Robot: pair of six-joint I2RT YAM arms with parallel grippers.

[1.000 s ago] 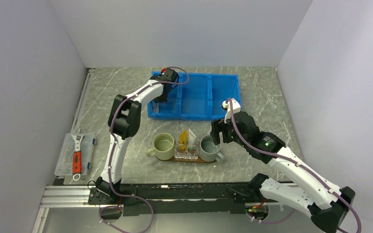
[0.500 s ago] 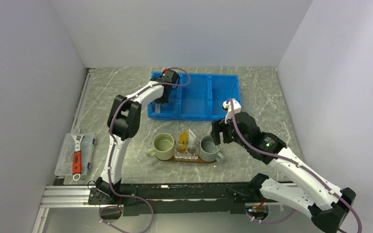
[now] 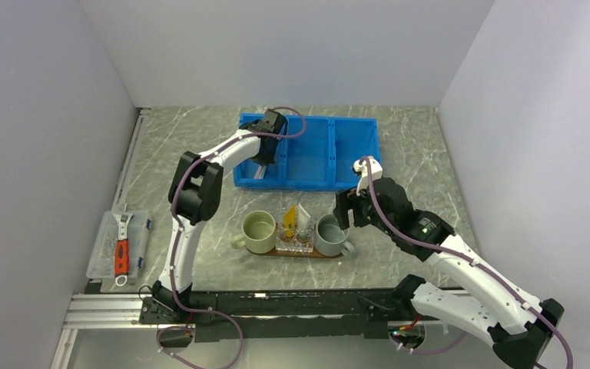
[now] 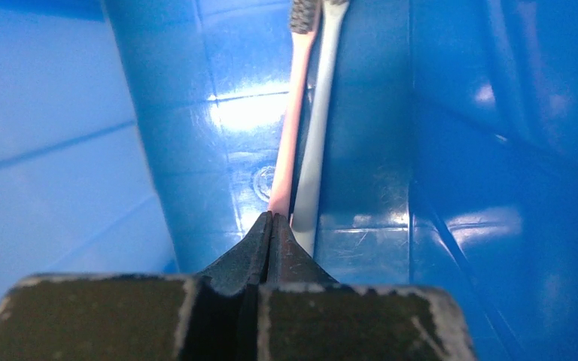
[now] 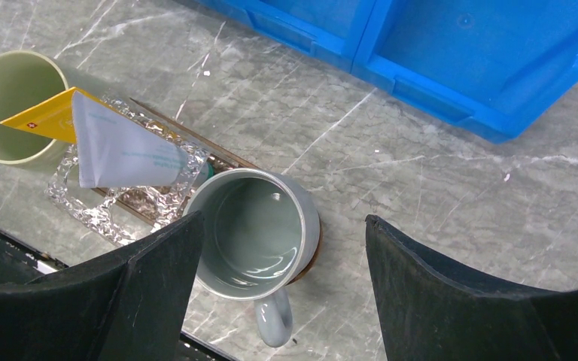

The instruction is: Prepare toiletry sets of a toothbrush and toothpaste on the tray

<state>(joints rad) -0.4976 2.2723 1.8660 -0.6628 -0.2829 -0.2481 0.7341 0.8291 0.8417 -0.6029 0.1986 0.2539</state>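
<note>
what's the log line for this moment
left fingers: shut at pink toothbrush end in blue bin | right fingers: open over grey mug

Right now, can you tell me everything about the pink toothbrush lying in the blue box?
The pink toothbrush is a thin, smooth stick that looks like plastic, with dark grey bristles at its far end. It lies flat on the floor of the blue plastic bin, pressed side by side against a pale grey toothbrush. The left arm's black fingers are shut, with their tips at its near end; whether they pinch it is unclear.
</note>
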